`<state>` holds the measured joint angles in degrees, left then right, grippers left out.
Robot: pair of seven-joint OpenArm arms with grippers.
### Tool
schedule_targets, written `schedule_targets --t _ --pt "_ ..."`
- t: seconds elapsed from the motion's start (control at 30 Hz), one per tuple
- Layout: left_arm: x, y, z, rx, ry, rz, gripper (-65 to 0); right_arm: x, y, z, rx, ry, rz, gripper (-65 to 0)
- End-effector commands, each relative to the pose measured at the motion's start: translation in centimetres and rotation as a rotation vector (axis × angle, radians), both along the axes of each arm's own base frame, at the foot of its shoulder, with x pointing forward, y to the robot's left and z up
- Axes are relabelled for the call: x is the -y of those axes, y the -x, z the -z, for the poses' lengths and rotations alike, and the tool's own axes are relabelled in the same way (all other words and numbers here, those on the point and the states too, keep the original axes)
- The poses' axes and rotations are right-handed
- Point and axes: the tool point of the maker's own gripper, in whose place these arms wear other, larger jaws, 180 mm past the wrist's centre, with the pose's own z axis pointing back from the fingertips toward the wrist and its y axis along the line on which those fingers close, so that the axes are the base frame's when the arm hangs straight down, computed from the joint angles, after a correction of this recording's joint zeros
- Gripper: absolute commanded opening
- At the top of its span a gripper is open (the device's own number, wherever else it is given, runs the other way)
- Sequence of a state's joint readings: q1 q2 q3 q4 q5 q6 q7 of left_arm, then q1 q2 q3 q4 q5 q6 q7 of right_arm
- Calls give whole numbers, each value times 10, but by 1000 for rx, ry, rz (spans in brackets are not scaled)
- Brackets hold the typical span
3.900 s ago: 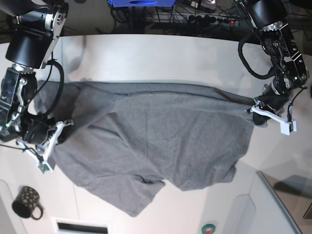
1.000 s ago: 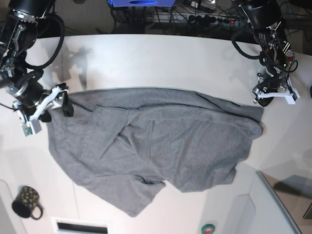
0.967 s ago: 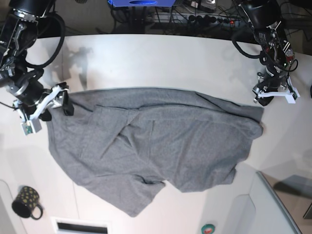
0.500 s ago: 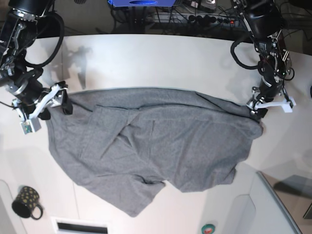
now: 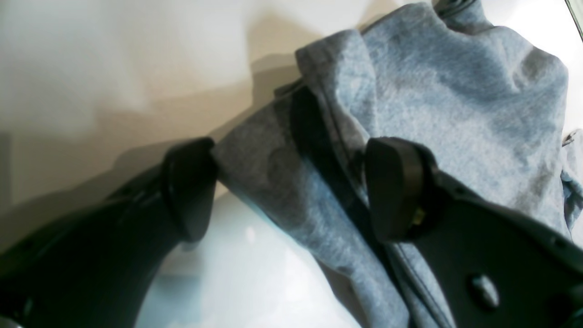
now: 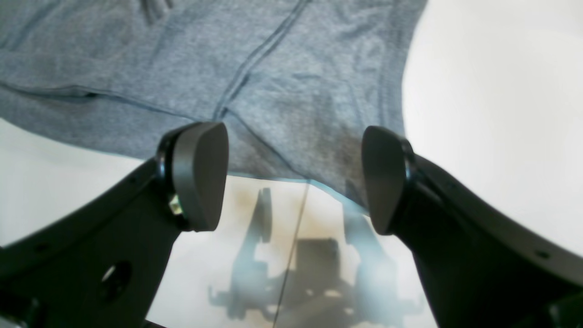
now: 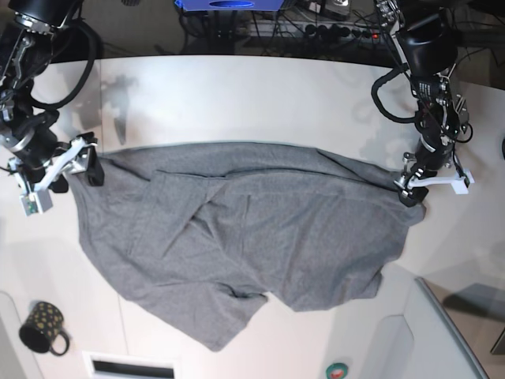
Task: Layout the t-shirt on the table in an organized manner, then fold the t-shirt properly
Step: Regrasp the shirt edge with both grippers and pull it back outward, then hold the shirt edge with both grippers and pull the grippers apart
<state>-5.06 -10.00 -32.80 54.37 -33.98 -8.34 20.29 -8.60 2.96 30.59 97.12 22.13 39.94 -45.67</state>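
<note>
T-shirt, plain heather-grey short-sleeved cotton (image 7: 252, 237), lies spread across the middle of the large smooth white tabletop with a curved edge (image 7: 237, 95), rumpled, with diagonal creases and layers folded over one another. Its upper hem runs roughly parallel to the table's far edge; one lobe of cloth hangs down toward the near edge, left of the middle, well away from the raised white panel with a grey edge (image 7: 442, 332) at the near right corner.

Left gripper (image 7: 430, 185) sits at the t-shirt's right-hand corner, near the table's right edge. In the left wrist view, left gripper (image 5: 291, 191) stands wide, black fingertips (image 5: 391, 187) well apart, a bunched fold of the grey cloth (image 5: 410, 100) between them; one pad touches the cloth edge, but no clamp on it.

Right gripper (image 7: 67, 166) sits at the t-shirt's opposite corner, near the table's left edge. In the right wrist view, right gripper (image 6: 294, 177) is also spread wide, pads (image 6: 200, 173) apart, hovering over the cloth's hem (image 6: 255, 82) and bare tabletop (image 6: 492, 114), holding nothing. A thin dark seam line (image 6: 294, 237) on the table runs between the jaws, with the gripper's reflection beside it.

Black mug with pale dots (image 7: 43, 328) stands at the near left corner, well apart from the t-shirt. Small round green-and-red item (image 7: 338, 369) at the near edge, too small to identify.
</note>
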Motion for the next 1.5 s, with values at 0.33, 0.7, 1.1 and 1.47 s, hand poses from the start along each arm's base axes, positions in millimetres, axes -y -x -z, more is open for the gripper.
schedule_targets --t 0.33,0.7,1.1,1.47 --pt "-26 23 0 -30 -27 -48 -334 0 -10 -13 55 -4 -7 -222" --pt "-9 2 7 -39 10 -11 -334 0 -11 -14 57 -6 -7 -222" --pt "-5 2 11 -51 15 -1 -359 2 -9 -13 53 -3 1 -222" --pt "-6 10 10 -57 0 9 -650 64 20 -1 19 -70 324 -218"
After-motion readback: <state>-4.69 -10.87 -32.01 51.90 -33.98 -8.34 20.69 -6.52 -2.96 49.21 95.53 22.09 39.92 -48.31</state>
